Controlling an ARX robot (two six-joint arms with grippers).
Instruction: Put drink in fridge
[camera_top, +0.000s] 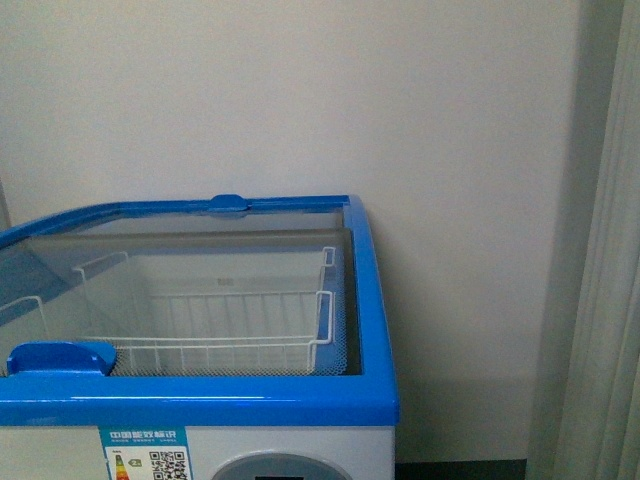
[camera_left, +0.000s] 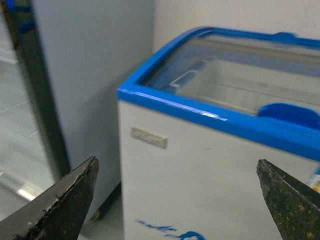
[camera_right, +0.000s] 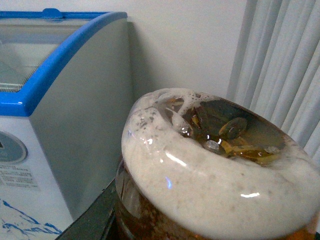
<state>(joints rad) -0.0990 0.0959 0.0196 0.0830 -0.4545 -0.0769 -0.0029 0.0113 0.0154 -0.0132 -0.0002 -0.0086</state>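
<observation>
Plain cream wall (camera_top: 300, 100) and a pale curtain (camera_right: 280, 65) closed off the corner. Against the right gripper (camera_right: 100, 217), of which only one dark finger showed, the drink (camera_right: 210, 165) filled the right wrist view. I judged the jaws clamped on it. A rounded clear end faced the camera, amber liquid under thick froth, so its long axis ran roughly away from the wrist; label and cap were hidden. From that gripper the fridge (camera_top: 372, 300) lay ahead and toward the robot's left, with its blue rim seeming higher than the bottle. The move would therefore call for a lift up and across the right-hand edge. The left gripper (camera_left: 176, 170) hung spread wide and empty before the fridge's front. Inside sat a white wire basket (camera_top: 220, 320). The glass lid (camera_top: 180, 270) covered it.
</observation>
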